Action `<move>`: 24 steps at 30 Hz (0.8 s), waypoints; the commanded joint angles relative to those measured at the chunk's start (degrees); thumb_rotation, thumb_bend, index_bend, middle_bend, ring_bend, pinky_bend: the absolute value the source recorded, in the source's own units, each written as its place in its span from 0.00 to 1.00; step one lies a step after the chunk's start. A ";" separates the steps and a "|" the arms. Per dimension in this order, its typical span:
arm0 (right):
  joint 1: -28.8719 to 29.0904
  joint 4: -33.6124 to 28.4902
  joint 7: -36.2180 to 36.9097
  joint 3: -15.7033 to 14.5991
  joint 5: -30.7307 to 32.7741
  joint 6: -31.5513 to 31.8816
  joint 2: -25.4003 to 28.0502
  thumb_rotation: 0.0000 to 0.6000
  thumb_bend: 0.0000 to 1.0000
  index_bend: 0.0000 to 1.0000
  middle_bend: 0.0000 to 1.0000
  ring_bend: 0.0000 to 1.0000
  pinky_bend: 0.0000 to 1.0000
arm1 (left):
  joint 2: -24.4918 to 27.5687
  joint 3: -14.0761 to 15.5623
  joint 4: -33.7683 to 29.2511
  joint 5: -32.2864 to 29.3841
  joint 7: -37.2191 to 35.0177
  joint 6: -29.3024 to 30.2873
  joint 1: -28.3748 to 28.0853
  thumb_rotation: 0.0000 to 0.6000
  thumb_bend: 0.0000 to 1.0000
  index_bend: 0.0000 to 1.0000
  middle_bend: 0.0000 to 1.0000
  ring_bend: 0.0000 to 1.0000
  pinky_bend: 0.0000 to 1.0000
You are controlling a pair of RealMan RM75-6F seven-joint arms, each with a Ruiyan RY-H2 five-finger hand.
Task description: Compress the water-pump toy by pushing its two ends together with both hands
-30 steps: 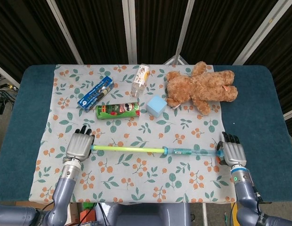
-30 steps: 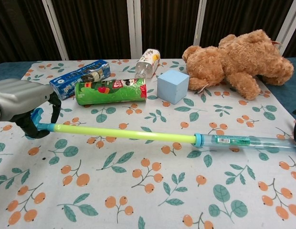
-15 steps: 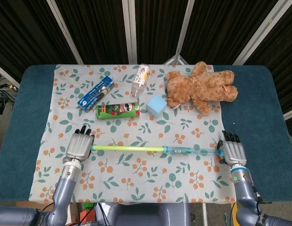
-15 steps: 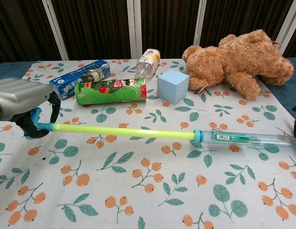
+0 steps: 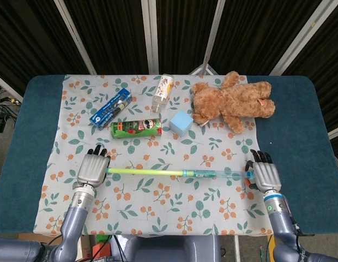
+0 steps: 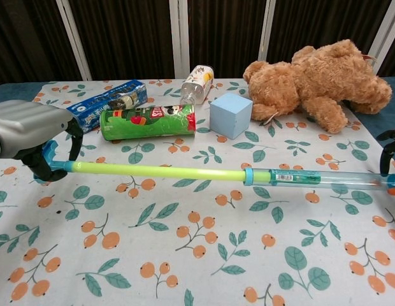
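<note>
Water-pump toy (image 5: 180, 173) spans cloth; left hand (image 5: 92, 168) grips handle end, right hand (image 5: 264, 176) grips barrel end.

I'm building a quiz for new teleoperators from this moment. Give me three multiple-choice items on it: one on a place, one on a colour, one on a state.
1. What lies directly behind the blue cube?
A. teddy bear
B. clear bottle
C. green can

2. What colour is the pump toy's thin rod?
A. red
B. yellow-green
C. black

3. How is the water-pump toy held?
A. one hand at each end
B. both hands at its middle
C. untouched

Answers:
1 B: the clear bottle lies just behind the cube.
2 B: the rod is yellow-green and runs into the clear blue barrel.
3 A: the left hand is at the rod end and the right hand at the barrel end.
</note>
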 commanded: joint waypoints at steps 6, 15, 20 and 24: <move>-0.37 -1.48 0.74 -0.18 -2.21 0.90 0.22 1.00 0.40 0.67 0.11 0.00 0.00 | -1.44 0.00 -0.18 0.07 0.81 0.40 -0.33 1.00 0.45 0.59 0.23 0.12 0.25; -0.76 -4.29 1.43 -0.44 -4.78 1.80 0.80 1.00 0.40 0.67 0.11 0.00 0.00 | -3.60 -0.49 -0.13 0.01 2.52 1.86 -0.83 1.00 0.45 0.59 0.23 0.12 0.25; -0.89 -6.72 1.05 -0.77 -6.56 2.51 1.30 1.00 0.40 0.67 0.11 0.00 0.00 | -4.38 -0.71 0.16 -0.36 2.97 2.37 -0.85 1.00 0.45 0.59 0.23 0.12 0.25; -0.84 -8.67 0.23 -0.93 -7.10 2.74 1.62 1.00 0.40 0.68 0.11 0.00 0.00 | -4.52 -1.09 -0.24 -0.71 3.13 2.56 -0.90 1.00 0.45 0.59 0.23 0.12 0.25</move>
